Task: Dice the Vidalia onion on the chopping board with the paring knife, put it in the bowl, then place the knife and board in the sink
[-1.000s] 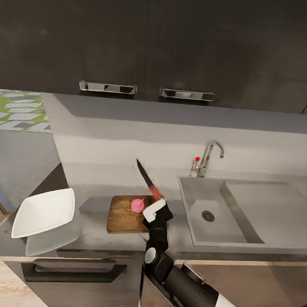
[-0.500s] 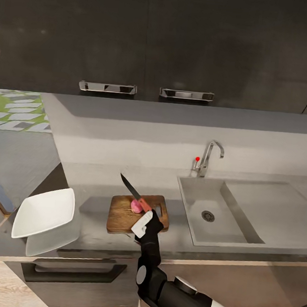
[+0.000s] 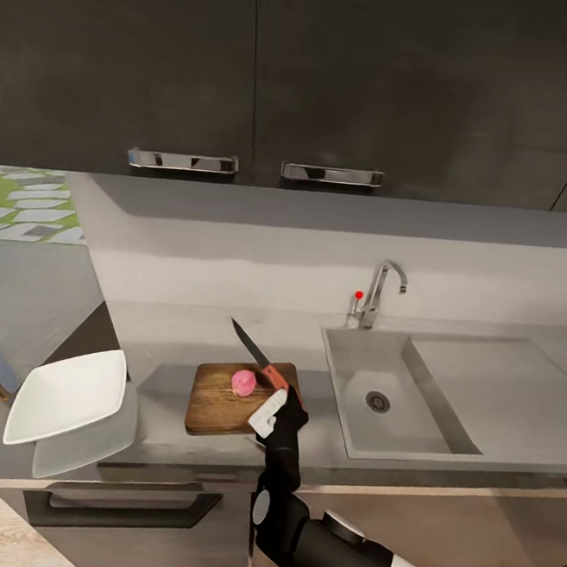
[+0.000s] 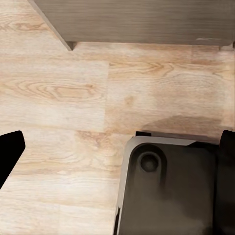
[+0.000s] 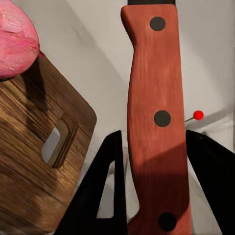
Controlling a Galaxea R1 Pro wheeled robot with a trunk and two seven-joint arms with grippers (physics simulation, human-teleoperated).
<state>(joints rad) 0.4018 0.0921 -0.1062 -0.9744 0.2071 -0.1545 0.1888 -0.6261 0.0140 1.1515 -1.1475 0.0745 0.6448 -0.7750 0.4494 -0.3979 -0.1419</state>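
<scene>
The right claw [image 3: 273, 406] is clamped on the red-orange handle of the paring knife [image 3: 257, 357], holding it over the far right corner of the chopping board [image 3: 216, 398]; in the head view the dark blade slants up toward 11 o'clock, above the board and apart from it. In the right wrist view the knife handle [image 5: 157, 122], with 3 dark rivets, runs between the 2 black fingers [image 5: 107, 191], which press on it from both sides. The Vidalia onion [image 3: 243, 382] sits whole on the board, about in its middle and just at 9 o'clock of the knife handle; the right wrist view shows the onion [image 5: 15, 39] resting on the wood near the board's slot handle [image 5: 58, 142]. The board lies flat on the grey desk [image 3: 174, 342], close to the front edge. At 3 o'clock of the board, the sink [image 3: 358, 369] is set into the desk, with its round drain [image 3: 378, 402] and a flat drainer further right; the chrome tap [image 3: 378, 288] with its red knob stands at the basin's back edge. The white square bowl [image 3: 69, 395] rests at the desk's left end, at 9 o'clock of the board and well apart from it. The left wrist view looks down on the light wooden floor [image 4: 58, 98] and a dark part of the robot's base [image 4: 166, 191]; whether the left claw is open or closed cannot be told.
</scene>
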